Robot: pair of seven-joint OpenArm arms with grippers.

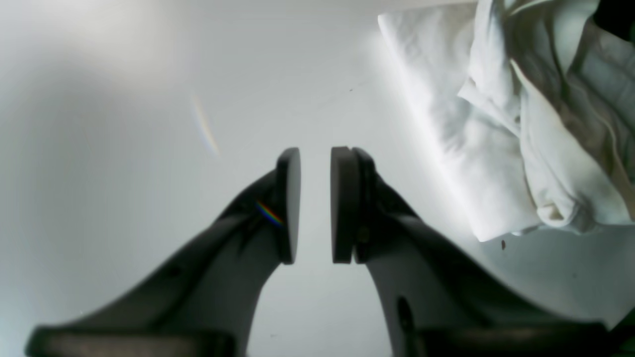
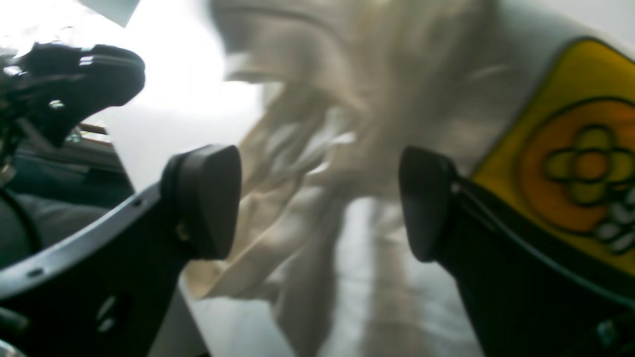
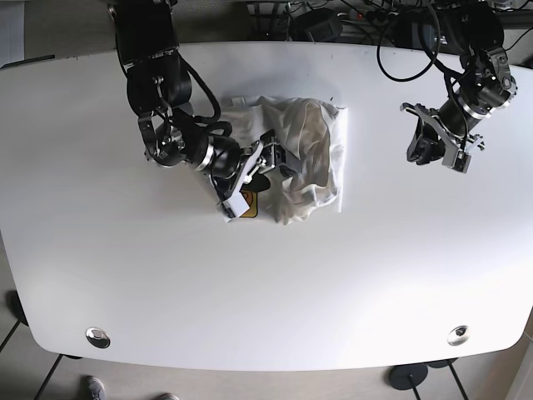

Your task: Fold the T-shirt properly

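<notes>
The white T-shirt [image 3: 310,137] lies crumpled in a heap at the table's middle, with a yellow and orange print [image 3: 248,200] showing at its near left edge. My right gripper [image 3: 271,160] moves above the heap's middle. In the right wrist view it [image 2: 320,203] is wide open, with rumpled cloth [image 2: 297,163] just beyond its fingers and the print [image 2: 580,163] to the right. My left gripper [image 3: 435,148] hovers over bare table, well to the right of the shirt. Its pads [image 1: 290,203] stand a narrow gap apart with nothing between them, and the shirt [image 1: 496,148] lies off to the upper right.
The white table [image 3: 250,292] extends widely around the shirt. Cables and dark equipment [image 3: 350,17] crowd its far edge. Two round metal fittings [image 3: 97,337] sit near the front corners.
</notes>
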